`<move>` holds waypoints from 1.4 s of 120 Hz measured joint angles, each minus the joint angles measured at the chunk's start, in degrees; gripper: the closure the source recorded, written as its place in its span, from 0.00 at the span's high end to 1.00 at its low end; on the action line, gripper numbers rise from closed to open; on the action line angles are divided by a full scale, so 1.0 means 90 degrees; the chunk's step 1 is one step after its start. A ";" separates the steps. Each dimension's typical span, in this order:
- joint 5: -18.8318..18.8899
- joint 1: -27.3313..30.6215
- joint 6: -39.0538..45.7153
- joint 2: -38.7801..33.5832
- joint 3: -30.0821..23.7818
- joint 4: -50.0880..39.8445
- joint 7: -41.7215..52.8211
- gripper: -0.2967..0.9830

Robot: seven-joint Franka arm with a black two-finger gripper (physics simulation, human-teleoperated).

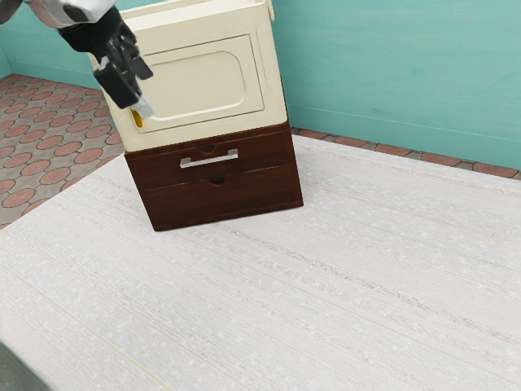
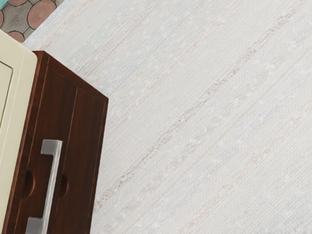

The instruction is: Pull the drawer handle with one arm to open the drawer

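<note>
Dark and grey-green, a blurred shape (image 1: pixel 15 373) cuts across the exterior view's lower left corner, resting where we cannot tell and playing no part in the job. Across the pale desk (image 1: pixel 326 285) stands the cabinet, its cream upper box (image 1: pixel 195 85) sitting on a brown wooden base (image 1: pixel 224 194). Our handle (image 1: pixel 209 161), a straight silvery bar, is mounted on the upper drawer (image 1: pixel 269 149), whose front looks flush with the base, so we judge it shut.

What matters is how that bar lies from our gripper (image 1: pixel 142 110). We have the gripper up by the cream box, higher than the handle and off toward the exterior view's left, clearly apart from it. Whether its fingers are spread or pressed together, we cannot tell. The bar's long axis runs level across the drawer front, parallel to the base's lower edge, and the wrist view shows it standing off the wood on a mount at each end.

So we would go down and along toward the bar's middle, then turn to grip across it, one finger above and one below. The pull should run straight out from the front; a slanted one could slip off or bind the drawer.
</note>
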 joint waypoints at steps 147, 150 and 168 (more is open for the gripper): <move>0.0659 0.0108 0.1868 0.1260 0.0119 -0.1239 0.0960 0.59; 0.0666 0.0145 0.1907 0.1261 0.0117 -0.1235 0.0940 0.59; 0.0685 0.0183 0.2266 0.1505 0.0098 -0.1125 0.0837 0.58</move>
